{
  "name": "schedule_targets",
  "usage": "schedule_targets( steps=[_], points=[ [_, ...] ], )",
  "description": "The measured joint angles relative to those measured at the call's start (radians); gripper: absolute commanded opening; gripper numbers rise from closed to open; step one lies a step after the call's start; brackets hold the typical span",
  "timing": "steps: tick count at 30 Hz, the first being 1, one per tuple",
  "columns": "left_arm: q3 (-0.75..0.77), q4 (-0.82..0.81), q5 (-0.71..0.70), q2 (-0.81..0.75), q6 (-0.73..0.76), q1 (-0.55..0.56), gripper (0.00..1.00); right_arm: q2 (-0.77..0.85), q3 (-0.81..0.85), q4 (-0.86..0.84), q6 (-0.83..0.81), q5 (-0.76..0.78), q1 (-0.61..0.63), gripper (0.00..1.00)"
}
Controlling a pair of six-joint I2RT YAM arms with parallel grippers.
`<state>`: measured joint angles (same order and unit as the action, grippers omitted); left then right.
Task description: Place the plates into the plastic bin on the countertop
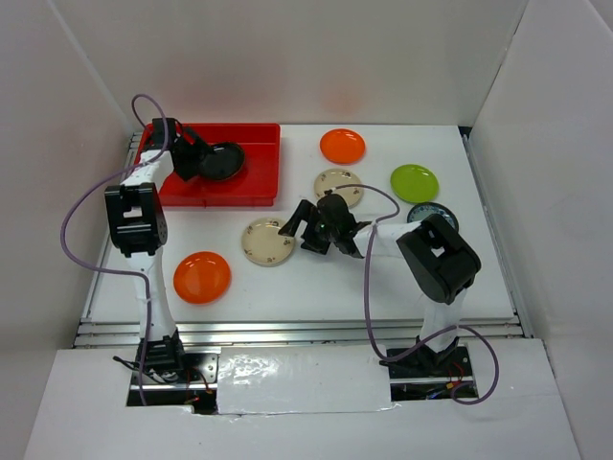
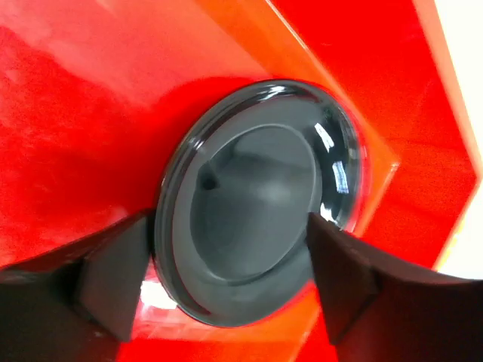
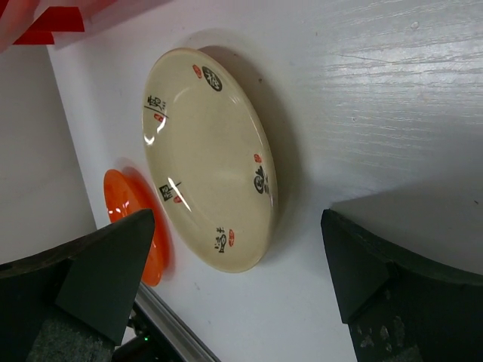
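Observation:
The glossy black plate lies inside the red plastic bin at the back left of the white countertop. My left gripper hangs over it, open, one finger on each side of its rim. My right gripper is open just right of a patterned beige plate, nothing between its fingers. An orange plate lies front left. Another orange plate, a second beige plate and a lime green plate lie further back.
A blue-grey plate is half hidden behind the right arm. White walls enclose the countertop on three sides. A metal rail runs along its front edge. The left arm's purple cable loops out to the left.

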<state>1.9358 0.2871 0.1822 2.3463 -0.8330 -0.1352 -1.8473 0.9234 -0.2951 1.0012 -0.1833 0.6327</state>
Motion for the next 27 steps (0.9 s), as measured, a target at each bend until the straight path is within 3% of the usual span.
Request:
schedule_targets(
  steps=[2,5,6,8,9,11,12,15,22,27],
  points=[
    [0.011,0.018,-0.011,0.002,-0.004,0.004,0.99,-0.002,0.017,0.03,0.0,0.01,0.004,0.99],
    [0.038,0.084,-0.066,0.001,0.016,0.016,0.99,-0.013,0.045,0.067,0.0,0.018,0.011,0.87],
    [0.05,0.119,-0.092,-0.002,0.019,0.023,0.99,-0.018,0.053,0.08,0.001,0.021,0.014,0.75],
    [0.063,0.202,-0.168,-0.025,0.022,0.041,0.99,-0.026,0.06,0.093,0.003,0.026,0.018,0.64],
    [0.063,0.237,-0.2,-0.045,0.023,0.05,0.99,-0.03,0.06,0.102,0.007,0.029,0.019,0.52],
    [0.036,0.281,-0.25,-0.111,0.024,0.063,0.99,-0.038,0.06,0.122,0.011,0.033,0.019,0.37],
    [0.008,0.293,-0.265,-0.153,0.023,0.072,0.99,-0.042,0.06,0.131,0.017,0.036,0.02,0.16],
    [-0.152,0.28,-0.297,-0.341,0.024,0.092,0.99,-0.051,0.063,0.144,0.026,0.037,0.02,0.0],
    [-0.547,0.204,-0.317,-0.795,0.056,0.158,0.99,-0.026,0.011,0.097,0.056,0.044,0.023,0.0],
    [-0.703,0.151,-0.237,-0.917,0.126,0.334,0.99,0.116,-0.096,0.129,0.049,0.091,0.04,0.0]
  ],
)
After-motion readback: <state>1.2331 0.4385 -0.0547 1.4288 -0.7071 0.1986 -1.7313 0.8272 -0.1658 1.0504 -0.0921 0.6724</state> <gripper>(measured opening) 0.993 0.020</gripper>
